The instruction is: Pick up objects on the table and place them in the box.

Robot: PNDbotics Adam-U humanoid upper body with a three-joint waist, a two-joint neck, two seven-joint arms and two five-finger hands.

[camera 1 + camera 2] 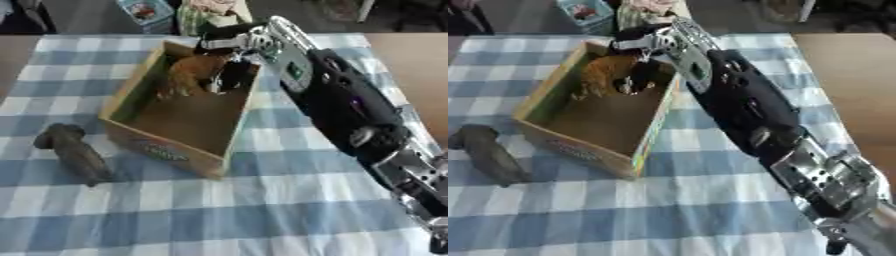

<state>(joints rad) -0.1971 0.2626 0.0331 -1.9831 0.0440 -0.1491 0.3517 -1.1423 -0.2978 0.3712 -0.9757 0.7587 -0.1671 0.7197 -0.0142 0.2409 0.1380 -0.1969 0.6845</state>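
One arm is at work, the robot's right, running from the near right corner diagonally up across the blue-and-white checked cloth to the far end of the box, which serves as the landmark. Nearest the camera, to the left of the box and apart from its near left wall, lies a dark brown object on the cloth: stubby and elongated, with a thicker rounded head at one end and a narrower body. Its long axis runs diagonally, the thick end toward the far left, the narrow end toward the near right. The box is an open cardboard tray with tan walls, a green-tinted inner left wall and a brown floor, sitting askew with one corner pointing near. Inside it, at the far end, sits an orange-brown object, ragged in outline, with no clear long axis; whether it rests on the floor or hangs above it cannot be told. The right hand hangs over that far end, dark fingers pointing down just beside the orange-brown object; whether they grip it cannot be told.
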